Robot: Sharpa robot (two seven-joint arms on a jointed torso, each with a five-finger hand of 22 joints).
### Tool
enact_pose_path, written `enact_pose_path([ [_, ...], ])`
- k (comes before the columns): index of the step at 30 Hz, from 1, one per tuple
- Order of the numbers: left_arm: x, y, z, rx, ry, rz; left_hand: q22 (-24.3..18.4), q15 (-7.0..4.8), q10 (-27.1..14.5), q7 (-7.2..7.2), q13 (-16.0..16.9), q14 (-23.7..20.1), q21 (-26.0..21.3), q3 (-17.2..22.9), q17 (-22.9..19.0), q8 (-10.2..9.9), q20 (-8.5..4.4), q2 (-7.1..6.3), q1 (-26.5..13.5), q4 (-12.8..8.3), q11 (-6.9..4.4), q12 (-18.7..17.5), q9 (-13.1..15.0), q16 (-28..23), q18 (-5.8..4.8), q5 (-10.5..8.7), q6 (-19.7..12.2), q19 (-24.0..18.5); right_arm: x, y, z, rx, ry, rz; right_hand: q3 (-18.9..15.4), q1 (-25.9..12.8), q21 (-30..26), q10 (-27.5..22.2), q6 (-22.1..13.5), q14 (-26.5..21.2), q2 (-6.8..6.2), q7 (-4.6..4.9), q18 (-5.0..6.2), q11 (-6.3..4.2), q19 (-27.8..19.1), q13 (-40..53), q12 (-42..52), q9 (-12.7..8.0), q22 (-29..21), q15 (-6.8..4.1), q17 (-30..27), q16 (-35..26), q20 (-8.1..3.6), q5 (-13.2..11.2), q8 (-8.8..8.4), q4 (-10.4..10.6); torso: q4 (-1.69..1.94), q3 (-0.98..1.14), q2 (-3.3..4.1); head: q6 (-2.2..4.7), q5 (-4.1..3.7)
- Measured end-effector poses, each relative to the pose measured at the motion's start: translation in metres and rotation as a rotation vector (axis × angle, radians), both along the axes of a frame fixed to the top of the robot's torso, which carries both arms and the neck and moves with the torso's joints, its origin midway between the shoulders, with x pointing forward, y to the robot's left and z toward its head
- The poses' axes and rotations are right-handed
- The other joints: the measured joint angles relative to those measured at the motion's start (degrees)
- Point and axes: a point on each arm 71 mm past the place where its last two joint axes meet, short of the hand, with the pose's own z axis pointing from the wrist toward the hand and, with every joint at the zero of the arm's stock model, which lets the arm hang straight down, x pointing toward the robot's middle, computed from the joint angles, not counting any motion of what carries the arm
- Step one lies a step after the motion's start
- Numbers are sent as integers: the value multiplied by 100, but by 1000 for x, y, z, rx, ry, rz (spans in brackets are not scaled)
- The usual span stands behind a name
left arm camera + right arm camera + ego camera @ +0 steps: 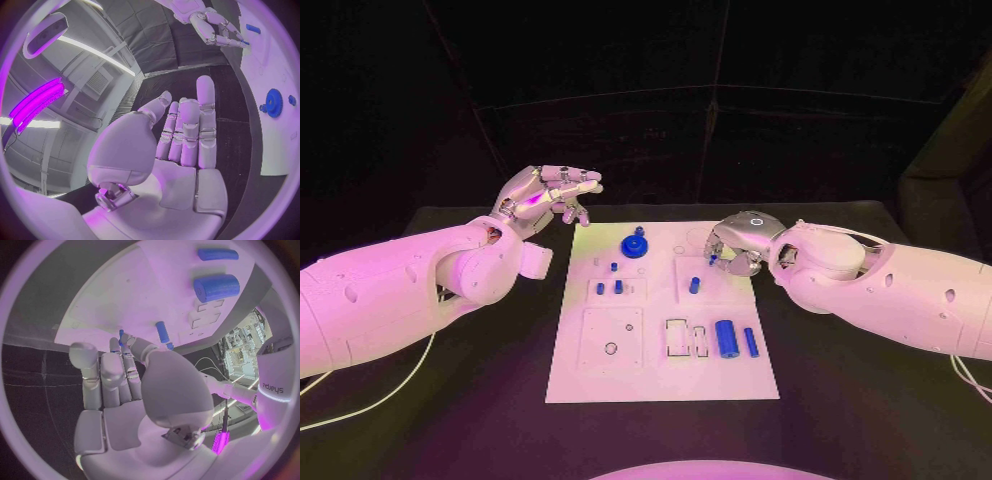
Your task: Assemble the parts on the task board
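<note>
The white task board lies in the middle of the black table. On it are a round blue gear, several small blue pegs, another peg, a thick blue cylinder and a thin one. My right hand hovers over the board's far right part, fingers curled, pinching a small blue pin at its fingertips. My left hand is raised off the board's far left corner; it is partly closed, its fingers bent, and it holds nothing.
Square cut-outs and a small ring mark the board's near half. Bare black table lies to both sides of the board. My left forearm reaches in over the table's left side.
</note>
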Motion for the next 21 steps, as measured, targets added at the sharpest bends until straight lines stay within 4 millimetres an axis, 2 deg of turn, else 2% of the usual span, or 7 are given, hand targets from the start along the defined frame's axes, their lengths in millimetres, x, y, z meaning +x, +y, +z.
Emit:
enact_pose_path([
  [10, 1, 1, -1, 3, 3, 4, 1, 0, 0, 0, 1, 0, 0, 0, 0, 0, 0, 0, 0, 0, 0, 0, 0, 0, -1, 0, 0, 0, -20, 4, 13, 75, -25, 38, 0, 0, 44, -1, 0, 0, 0, 0, 0, 0, 0, 0, -21, -7, 65, 0, 44, 55, 0, 0, -1, 0, -1, -4, 3, 14, 20],
  [21, 1, 1, -1, 4, 4, 5, -7, 0, 0, 0, 1, 0, 0, 0, 1, 0, 0, 0, 0, 0, 0, -22, -4, 0, -1, 0, 0, 0, -51, 49, 29, 176, -24, 167, 17, 0, 72, -1, 0, 0, -1, 0, 0, 1, 0, -1, -43, -8, 98, 0, 65, 92, 0, 21, -37, -17, -1, -6, 10, -10, 118],
])
